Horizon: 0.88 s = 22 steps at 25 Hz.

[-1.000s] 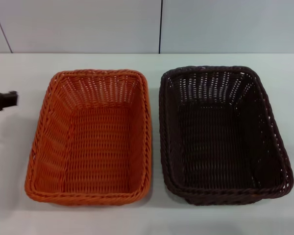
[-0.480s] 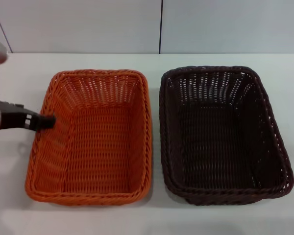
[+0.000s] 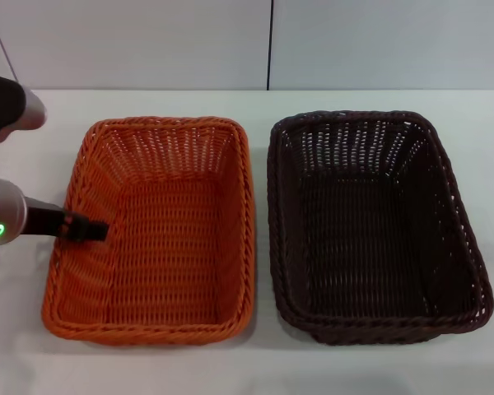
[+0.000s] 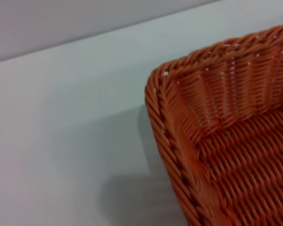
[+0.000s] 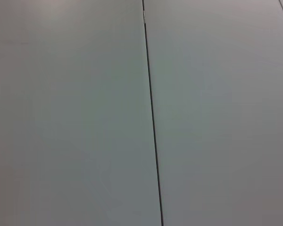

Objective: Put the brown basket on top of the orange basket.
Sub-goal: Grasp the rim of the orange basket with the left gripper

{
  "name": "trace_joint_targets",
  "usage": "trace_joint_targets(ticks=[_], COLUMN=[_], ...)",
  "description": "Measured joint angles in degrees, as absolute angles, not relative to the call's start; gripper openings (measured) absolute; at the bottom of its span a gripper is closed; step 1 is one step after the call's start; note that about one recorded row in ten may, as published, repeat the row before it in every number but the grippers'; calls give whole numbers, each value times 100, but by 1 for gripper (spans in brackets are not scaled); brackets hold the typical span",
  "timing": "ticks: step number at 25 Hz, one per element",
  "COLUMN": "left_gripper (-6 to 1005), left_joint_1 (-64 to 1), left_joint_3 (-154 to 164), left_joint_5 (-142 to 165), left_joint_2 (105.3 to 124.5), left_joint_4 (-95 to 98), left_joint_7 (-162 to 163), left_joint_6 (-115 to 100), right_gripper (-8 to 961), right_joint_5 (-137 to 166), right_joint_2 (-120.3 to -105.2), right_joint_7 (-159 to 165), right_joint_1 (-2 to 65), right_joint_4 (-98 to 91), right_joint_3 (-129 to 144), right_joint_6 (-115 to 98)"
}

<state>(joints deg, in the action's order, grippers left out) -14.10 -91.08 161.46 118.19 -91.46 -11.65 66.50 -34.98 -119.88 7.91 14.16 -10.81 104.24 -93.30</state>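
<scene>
Left gripper advanced over orange basket's rim.

Left hand fingers unreadable; orange basket cut off by edge.

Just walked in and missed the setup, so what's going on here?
Two woven baskets sit side by side on a white table: the orange basket on the robot's left, the brown basket on its right, apart and both empty. The left end effector reaches over the orange basket's outer rim. Nothing is held and the brown basket is not yet stacked. The right arm is out of sight, its wrist camera showing only a wall panel seam.
</scene>
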Motion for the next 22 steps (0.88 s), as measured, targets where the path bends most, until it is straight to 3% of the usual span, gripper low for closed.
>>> trace_joint_targets(ticks=[12, 22], left_gripper=[694, 480], left_joint_1=[-1853, -1850], left_joint_3=[-9046, -9034], left_joint_5=[16116, 16148], left_joint_2=[11804, 11803], left_joint_4=[-8667, -8880], left_joint_7=[-1368, -1711], left_joint_6=[6863, 6926], right_gripper=[662, 661], right_joint_5=[-3497, -3499], right_joint_2=[-11988, -11988], right_joint_7=[791, 791], right_joint_1=[1401, 1386], right_joint_4=[-1081, -1093], right_joint_3=[10424, 10423], right_joint_6=[-9303, -9305])
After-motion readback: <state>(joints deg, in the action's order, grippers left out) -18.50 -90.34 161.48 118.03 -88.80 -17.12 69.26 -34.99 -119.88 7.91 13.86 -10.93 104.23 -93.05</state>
